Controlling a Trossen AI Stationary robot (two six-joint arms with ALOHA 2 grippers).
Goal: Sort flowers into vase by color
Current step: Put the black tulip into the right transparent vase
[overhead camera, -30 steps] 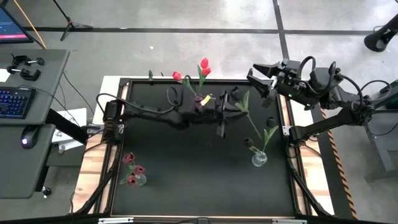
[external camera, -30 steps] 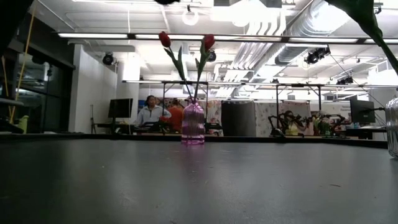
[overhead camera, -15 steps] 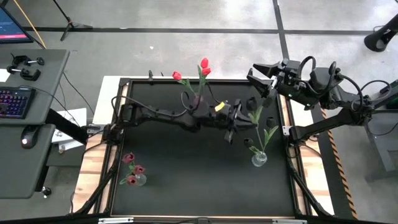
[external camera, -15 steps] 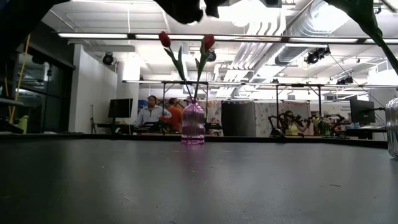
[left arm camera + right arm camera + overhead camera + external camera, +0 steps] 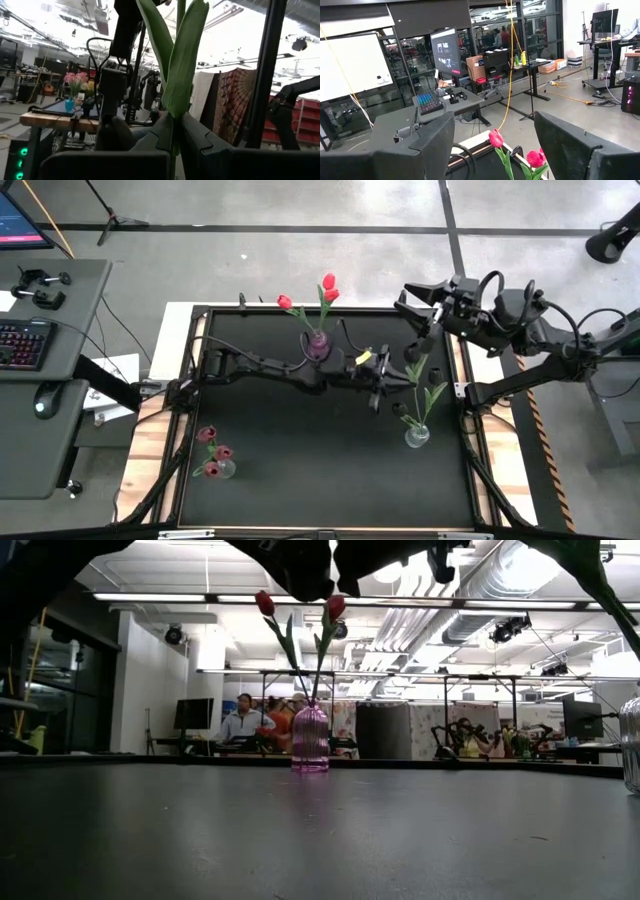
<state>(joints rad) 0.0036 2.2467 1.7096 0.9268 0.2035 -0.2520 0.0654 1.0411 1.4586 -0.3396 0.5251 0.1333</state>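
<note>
Left gripper (image 5: pixel 392 383) pinches a thin green tulip stem (image 5: pixel 174 75) with broad smooth leaves, a clear glass vase (image 5: pixel 416 436) just beyond it. Right gripper (image 5: pixel 412 309) hangs spread wide at the table's far edge.

Tabletop (image 5: pixel 300 460): matte black, pale wood border. Purple vase (image 5: pixel 318 344), ribbed pinkish-violet glass in low view (image 5: pixel 310 739); three red tulips (image 5: pixel 328 286) on green stems. Clear vase (image 5: pixel 417 436): dark blackish head (image 5: pixel 398 409), green leaves. Second clear vase (image 5: pixel 224 469): three dull pink heads (image 5: pixel 208 435). Left hand (image 5: pixel 386 385) black, yellow tag (image 5: pixel 364 357) on wrist, holding a green stem (image 5: pixel 179 75). Right hand (image 5: pixel 412 310) black.
</note>
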